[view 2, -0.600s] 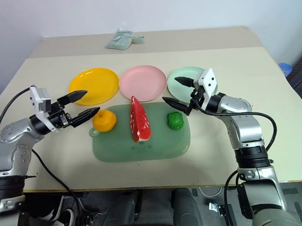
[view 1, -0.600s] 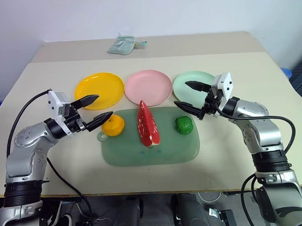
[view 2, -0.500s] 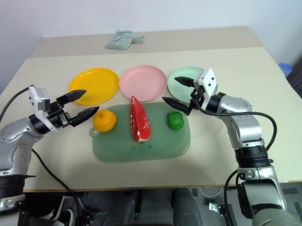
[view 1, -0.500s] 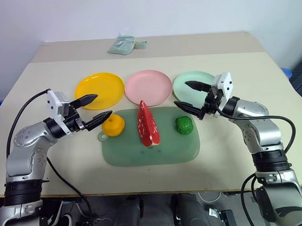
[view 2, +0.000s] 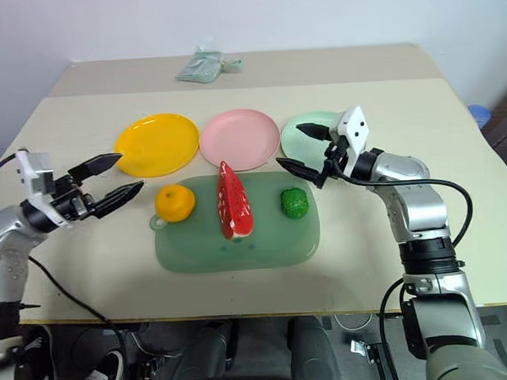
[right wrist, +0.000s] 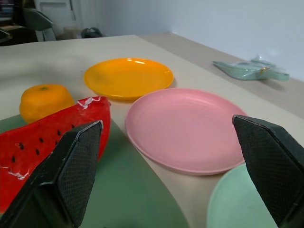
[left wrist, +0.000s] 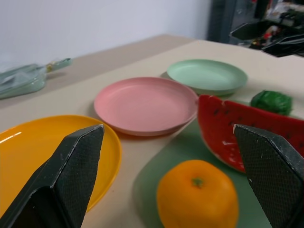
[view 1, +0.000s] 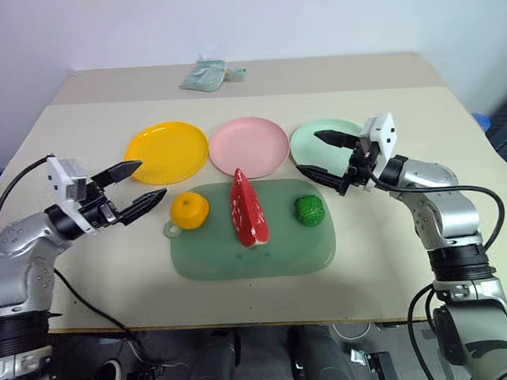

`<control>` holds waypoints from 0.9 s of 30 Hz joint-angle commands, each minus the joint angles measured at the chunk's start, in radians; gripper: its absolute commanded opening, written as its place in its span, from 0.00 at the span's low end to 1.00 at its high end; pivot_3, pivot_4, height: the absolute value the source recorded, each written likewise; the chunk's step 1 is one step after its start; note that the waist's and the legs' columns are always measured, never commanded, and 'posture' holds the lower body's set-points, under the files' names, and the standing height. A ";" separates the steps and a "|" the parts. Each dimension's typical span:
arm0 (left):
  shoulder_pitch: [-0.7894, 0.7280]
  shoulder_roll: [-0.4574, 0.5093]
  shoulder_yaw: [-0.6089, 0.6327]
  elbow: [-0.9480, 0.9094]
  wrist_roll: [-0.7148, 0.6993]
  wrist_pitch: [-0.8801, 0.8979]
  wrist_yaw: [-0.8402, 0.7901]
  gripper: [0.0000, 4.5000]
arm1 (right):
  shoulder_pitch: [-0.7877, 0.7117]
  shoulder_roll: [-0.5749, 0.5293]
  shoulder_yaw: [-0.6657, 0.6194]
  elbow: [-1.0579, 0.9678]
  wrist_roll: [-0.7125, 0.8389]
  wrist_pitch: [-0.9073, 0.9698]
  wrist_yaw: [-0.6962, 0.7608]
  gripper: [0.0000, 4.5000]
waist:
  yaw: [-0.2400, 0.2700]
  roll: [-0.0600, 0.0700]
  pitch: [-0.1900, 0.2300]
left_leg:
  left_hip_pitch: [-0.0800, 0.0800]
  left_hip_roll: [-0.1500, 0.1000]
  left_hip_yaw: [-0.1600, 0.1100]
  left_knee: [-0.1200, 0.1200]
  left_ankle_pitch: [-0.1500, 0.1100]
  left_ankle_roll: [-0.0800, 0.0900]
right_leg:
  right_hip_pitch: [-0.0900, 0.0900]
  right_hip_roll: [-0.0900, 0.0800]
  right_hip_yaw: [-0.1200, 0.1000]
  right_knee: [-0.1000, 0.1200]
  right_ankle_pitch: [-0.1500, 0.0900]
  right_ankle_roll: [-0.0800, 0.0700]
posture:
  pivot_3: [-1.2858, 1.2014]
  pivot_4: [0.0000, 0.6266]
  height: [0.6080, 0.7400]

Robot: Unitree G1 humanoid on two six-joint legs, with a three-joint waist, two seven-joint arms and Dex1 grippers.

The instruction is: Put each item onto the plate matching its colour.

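Note:
The orange fruit [view 1: 189, 210], the red watermelon wedge [view 1: 248, 209] and the knobbly green vegetable [view 1: 308, 209] lie side by side on a pale green tray [view 1: 240, 262]. Behind the tray stand the yellow plate [view 1: 166, 152], the pink plate [view 1: 249, 145] and the mint green plate [view 1: 331, 126], all bare. My left gripper [view 1: 150, 180] hovers open to the left of the orange, apart from it and pointing at it. My right gripper [view 1: 309, 151] hangs open over the near edge of the mint plate, just behind the green vegetable, holding nothing.
A small pale green packet [view 1: 205, 76] lies at the far edge of the table, behind the plates. Bare tabletop stretches on both sides of the tray and in front of it.
My left gripper has drawn back to the left, widening the gap to the orange. The right gripper has shifted only slightly to the right. The items have not moved.

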 commanded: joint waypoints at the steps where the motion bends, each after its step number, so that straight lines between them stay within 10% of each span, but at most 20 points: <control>1: -0.033 0.083 0.035 0.040 -0.020 0.031 -0.088 0.99 | -0.004 -0.039 -0.065 -0.102 0.110 0.075 0.039 1.00 | 0.000 0.000 0.000 | -0.002 0.000 0.000 0.000 0.000 0.000 | -0.002 0.000 0.000 0.000 0.000 0.000 | 0.52 0.24 1.00; 10: -0.133 0.099 -0.099 0.147 0.101 -0.038 -0.189 0.99 | 0.098 -0.255 -0.068 -0.314 0.287 0.253 0.287 1.00 | 0.002 0.001 0.000 | -0.005 0.000 0.002 0.002 0.000 0.001 | -0.002 0.000 0.000 -0.003 0.002 0.003 | 0.52 0.24 1.00; 27: -0.380 -0.156 -0.313 0.559 0.369 -0.469 -0.203 0.99 | 0.028 -0.244 -0.026 -0.440 0.278 0.300 0.146 1.00 | 0.004 -0.001 0.001 | -0.006 0.000 0.007 0.008 0.000 0.001 | -0.003 0.000 0.004 -0.005 0.009 0.007 | 0.52 0.24 1.00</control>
